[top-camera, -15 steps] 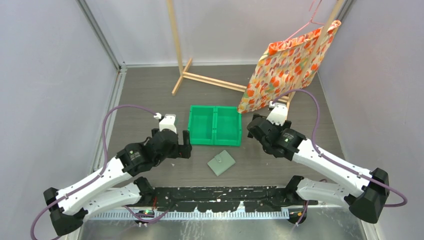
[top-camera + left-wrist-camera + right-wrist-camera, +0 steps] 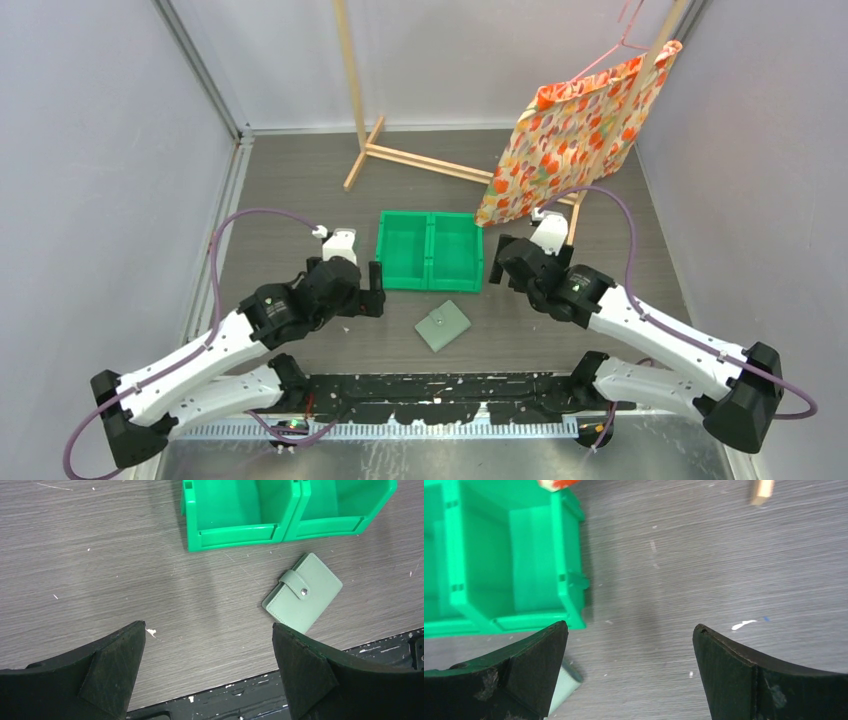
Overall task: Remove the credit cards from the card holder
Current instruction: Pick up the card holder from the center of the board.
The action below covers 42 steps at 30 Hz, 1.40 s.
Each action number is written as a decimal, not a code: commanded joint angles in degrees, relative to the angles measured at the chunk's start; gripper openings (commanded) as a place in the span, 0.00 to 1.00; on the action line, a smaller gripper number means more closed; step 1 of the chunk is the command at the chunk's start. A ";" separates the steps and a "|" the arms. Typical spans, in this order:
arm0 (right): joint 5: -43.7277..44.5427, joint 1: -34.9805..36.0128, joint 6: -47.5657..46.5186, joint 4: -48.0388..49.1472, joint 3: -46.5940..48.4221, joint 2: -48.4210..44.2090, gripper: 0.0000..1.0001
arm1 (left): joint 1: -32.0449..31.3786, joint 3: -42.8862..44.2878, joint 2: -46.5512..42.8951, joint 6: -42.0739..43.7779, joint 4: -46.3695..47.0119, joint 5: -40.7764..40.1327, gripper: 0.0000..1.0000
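The approach is judged to be in hand, with nothing grasped. The card holder [image 2: 302, 592] lies snapped shut just in front of the bin [image 2: 430, 285], and no cards are visible. The left gripper [image 2: 207, 627] is held wide and empty at the bin's left front corner, the right gripper [image 2: 630, 625] likewise at its right side. Next, the holder must be pinned and unsnapped.

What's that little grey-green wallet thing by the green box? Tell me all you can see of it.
A small flat card holder, grey-green and leather-like. It is shut: a strap folds over one edge and fastens with a metal snap. It lies flat and askew on the grey table, near the green bin but apart from it. Only the table touches it.
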 commanded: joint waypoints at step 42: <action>-43.13 -0.26 -9.88 34.55 -13.45 18.42 0.65 | 0.69 0.68 8.55 -1.21 8.27 9.64 0.96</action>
